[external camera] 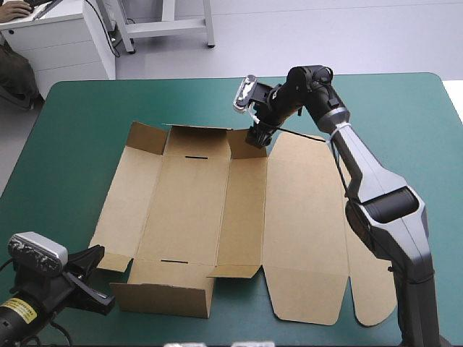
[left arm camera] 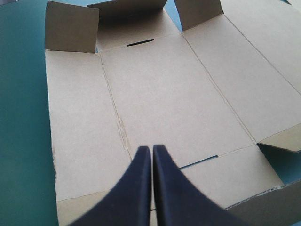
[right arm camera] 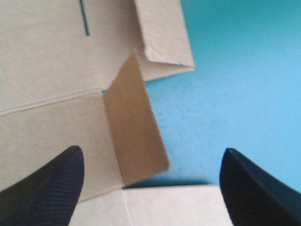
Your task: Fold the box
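Note:
The brown box (external camera: 188, 210) lies as a cut sheet on the teal-green cover, its base flat. Its far wall (external camera: 197, 135) and near wall (external camera: 163, 298) stand partly raised, and small corner flaps stand up too. My right gripper (external camera: 258, 137) hangs open over the far edge, and a raised corner flap (right arm camera: 135, 127) stands between its black fingers (right arm camera: 56, 183) without touching them. My left gripper (external camera: 100, 280) is shut and empty at the near left corner. In the left wrist view the gripper (left arm camera: 151, 153) points low across the base panel (left arm camera: 164, 94) toward the slot (left arm camera: 140, 43).
The wide lid panels (external camera: 304, 231) lie flat to the right of the base, partly under the right arm (external camera: 376, 195). Teal-green cover (external camera: 72, 130) borders the sheet on the left and far sides. The table's near edge is close to the near wall.

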Available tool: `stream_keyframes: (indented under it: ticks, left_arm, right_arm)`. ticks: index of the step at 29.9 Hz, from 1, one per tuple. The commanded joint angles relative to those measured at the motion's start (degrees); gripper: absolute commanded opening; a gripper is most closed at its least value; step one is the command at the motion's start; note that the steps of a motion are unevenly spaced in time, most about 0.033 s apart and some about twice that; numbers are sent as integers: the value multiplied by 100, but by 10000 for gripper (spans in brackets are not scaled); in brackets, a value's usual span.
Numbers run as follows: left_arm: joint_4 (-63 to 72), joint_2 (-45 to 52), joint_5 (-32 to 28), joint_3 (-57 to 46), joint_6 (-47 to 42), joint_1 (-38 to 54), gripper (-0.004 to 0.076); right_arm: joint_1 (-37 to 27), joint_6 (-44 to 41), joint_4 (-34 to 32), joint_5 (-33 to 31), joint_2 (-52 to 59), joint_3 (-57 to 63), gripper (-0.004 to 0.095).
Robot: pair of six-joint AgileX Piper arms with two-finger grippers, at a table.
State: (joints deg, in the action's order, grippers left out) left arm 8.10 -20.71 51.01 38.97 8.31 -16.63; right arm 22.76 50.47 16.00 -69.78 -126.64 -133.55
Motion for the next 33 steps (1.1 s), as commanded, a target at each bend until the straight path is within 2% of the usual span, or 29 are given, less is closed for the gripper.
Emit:
stream_keyframes:
  ticks: [1, 3, 7, 9, 11, 20, 26, 33]
  left_arm:
    - [92, -52, -358, 188, 29, -6, -8]
    - [92, -52, -358, 188, 29, -6, -8]
    - [92, -52, -358, 188, 29, -6, -8]
    - [92, -52, -370, 188, 29, -6, -8]
    - [92, -52, -414, 188, 29, -6, -8]
    - [-224, -221, -517, 188, -198, -6, -8]
    - [-343, -784, -505, 245, -292, -6, -8]
    - [-382, -1468, -515, 769, -306, -6, -8]
  right_arm:
    - [-15, -1054, -831, -55, 724, -196, 533]
    - [-15, -1534, -1310, -209, 838, -196, 354]
    - [-27, -3304, -2390, -209, 1011, -196, -13]
    - [-54, -3895, -2717, -209, 1069, -196, -14]
    - [-107, -4224, -2748, -209, 1159, -196, -20]
    - [-627, -4885, -2133, -209, 1731, 297, -20]
    - [-1032, -4935, -2158, -209, 2417, 1561, -20]
    - [-1471, -4596, -2144, -209, 3502, 3340, -20]
